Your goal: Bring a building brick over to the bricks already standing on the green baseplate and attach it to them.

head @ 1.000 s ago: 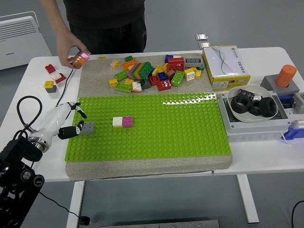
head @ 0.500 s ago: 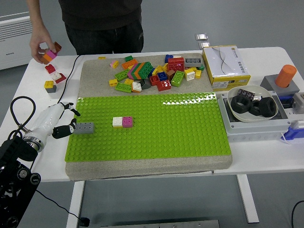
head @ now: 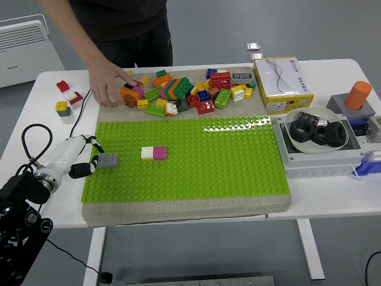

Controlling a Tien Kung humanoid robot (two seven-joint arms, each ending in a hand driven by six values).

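At the left edge of the bright green studded baseplate [head: 196, 161], the robot's left hand [head: 80, 156] reached in from the lower left, its white shell and black fingers loosely spread and gripping nothing. A small grey building brick [head: 107, 160] sat on the baseplate just beside the black fingertips, near the plate's left border; whether they touched it could not be told. A little to the right of that brick, apart from it, a white brick [head: 147, 153] and a magenta brick [head: 160, 153] stood joined side by side on the studs. Beyond the baseplate, on the sandy grey mat [head: 119, 101], lay a loose heap of many-coloured bricks [head: 190, 92]. A person standing at the far side stretched one hand [head: 110, 83] down over the left end of that heap, fingers resting on orange and pink pieces there. A few more small bricks [head: 66, 96] lay on the white tabletop [head: 36, 113] to the left of the mat. A yellow and white cardboard box [head: 282, 83] stood to the right of the heap, and a white bowl holding black rings [head: 316, 131] sat in front of the box. The right hand was out of view.
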